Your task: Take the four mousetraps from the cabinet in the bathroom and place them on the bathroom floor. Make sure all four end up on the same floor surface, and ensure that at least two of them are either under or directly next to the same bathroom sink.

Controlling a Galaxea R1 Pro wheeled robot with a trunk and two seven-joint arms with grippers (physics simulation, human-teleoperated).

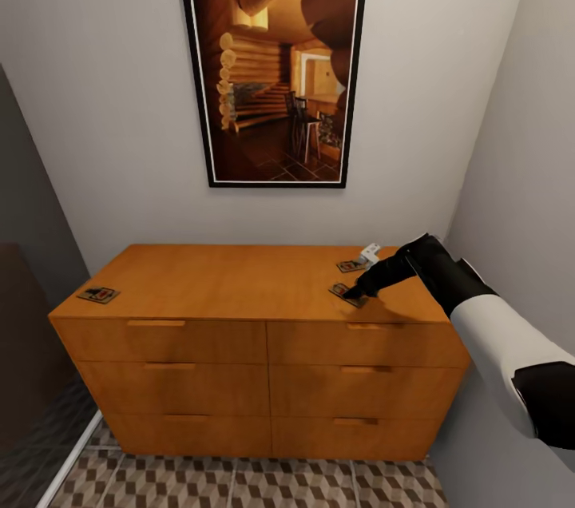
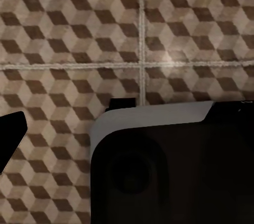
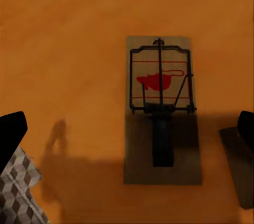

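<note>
Three mousetraps are visible on the cabinet (image 1: 239, 284) top; none lies on the bathroom floor (image 1: 239, 484), so placement appears not yet begun. One trap (image 1: 98, 295) sits at the left edge of the top; another (image 1: 351, 265) sits at right of centre, near the back. The right gripper (image 1: 354, 294) hovers over the nearest mousetrap (image 3: 163, 110), fingers apart, nothing held. In the wrist view that trap's long axis runs top to bottom, spring bar toward the top. The left gripper is open and empty.
</note>
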